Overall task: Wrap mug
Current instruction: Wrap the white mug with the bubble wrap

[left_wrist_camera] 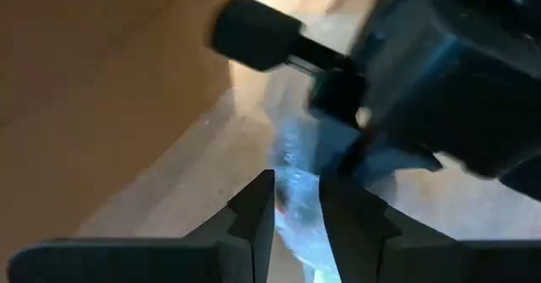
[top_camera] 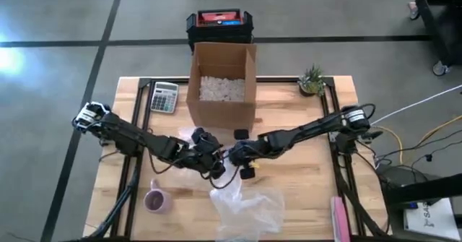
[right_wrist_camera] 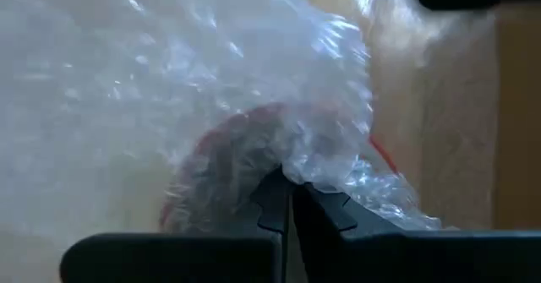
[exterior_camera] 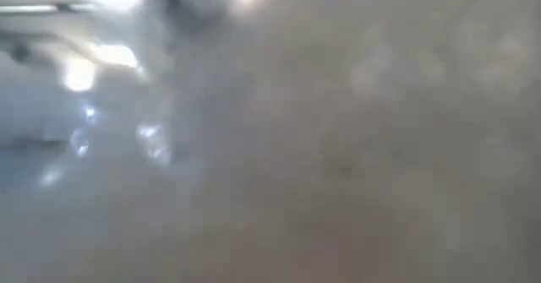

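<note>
A pink mug (top_camera: 157,200) stands on the table near its front left, with no gripper touching it. Seen through the wrap in the right wrist view, there is another thing, a reddish round shape (right_wrist_camera: 228,160). A sheet of clear bubble wrap (top_camera: 247,209) lies crumpled near the front edge, its far edge drawn up toward both grippers. My left gripper (top_camera: 216,170) and my right gripper (top_camera: 234,157) meet above the table's middle, each shut on the wrap. The low view shows only blurred wrap (exterior_camera: 338,148) close to the lens. My left gripper pinches a bunched strip of the bubble wrap (left_wrist_camera: 296,177) between its two fingers, coming from the table's left. The wrap runs on past the fingertips toward the other arm. My right gripper pinches a gathered edge of the bubble wrap (right_wrist_camera: 314,166) between its two fingertips, coming from the table's right. The sheet billows beyond the fingers, and its lower part (top_camera: 249,217) lies on the table.
An open cardboard box (top_camera: 221,83) with white filling stands at the far middle, a black and red case (top_camera: 219,24) behind it. A calculator (top_camera: 164,96) lies far left, a small plant (top_camera: 312,79) far right, and a pink object (top_camera: 339,217) near the front right edge.
</note>
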Motion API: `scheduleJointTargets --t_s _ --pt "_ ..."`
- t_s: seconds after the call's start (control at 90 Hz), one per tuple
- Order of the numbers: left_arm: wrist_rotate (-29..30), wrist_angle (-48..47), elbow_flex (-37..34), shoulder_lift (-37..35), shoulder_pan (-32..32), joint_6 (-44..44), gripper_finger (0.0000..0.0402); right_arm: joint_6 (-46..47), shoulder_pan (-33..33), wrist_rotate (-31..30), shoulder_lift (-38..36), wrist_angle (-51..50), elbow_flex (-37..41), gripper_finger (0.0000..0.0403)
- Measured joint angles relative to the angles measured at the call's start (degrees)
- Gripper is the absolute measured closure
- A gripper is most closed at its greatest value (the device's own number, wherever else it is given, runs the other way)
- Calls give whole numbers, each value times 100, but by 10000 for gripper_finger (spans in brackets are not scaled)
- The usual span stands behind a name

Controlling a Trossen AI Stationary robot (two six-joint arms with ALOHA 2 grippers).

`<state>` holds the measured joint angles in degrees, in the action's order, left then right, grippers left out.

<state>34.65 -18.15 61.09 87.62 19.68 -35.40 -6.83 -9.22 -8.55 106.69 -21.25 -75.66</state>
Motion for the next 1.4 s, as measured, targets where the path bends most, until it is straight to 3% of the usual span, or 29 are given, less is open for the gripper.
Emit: scheduleJointTargets --t_s 0.167,0.311,0.644,0.944,1.056,1.156,1.3,1.4 --pt "-407 210 -7 588 -132 55 334 -56 -2 5 -21 -236 -92 403" --pt "-241 389 17 921 -172 66 341 -111 0 4 -304 -362 -90 403" --pt "-207 602 -10 850 -194 85 342 -169 0 -45 -1293 -941 -109 403" --pt "-205 614 -10 844 -194 84 342 240 115 -321 -1949 -2719 303 403" --pt "-203 632 -10 843 -194 83 342 252 146 -496 -1951 -2385 771 403" --pt "-203 641 -10 842 -194 83 342 95 130 -410 -1806 -1258 1021 403" --pt "-203 643 -10 837 -194 85 343 -120 99 496 -1516 213 1044 403" --pt "-203 644 -10 834 -190 83 343 -171 99 1027 -1164 495 1019 403"
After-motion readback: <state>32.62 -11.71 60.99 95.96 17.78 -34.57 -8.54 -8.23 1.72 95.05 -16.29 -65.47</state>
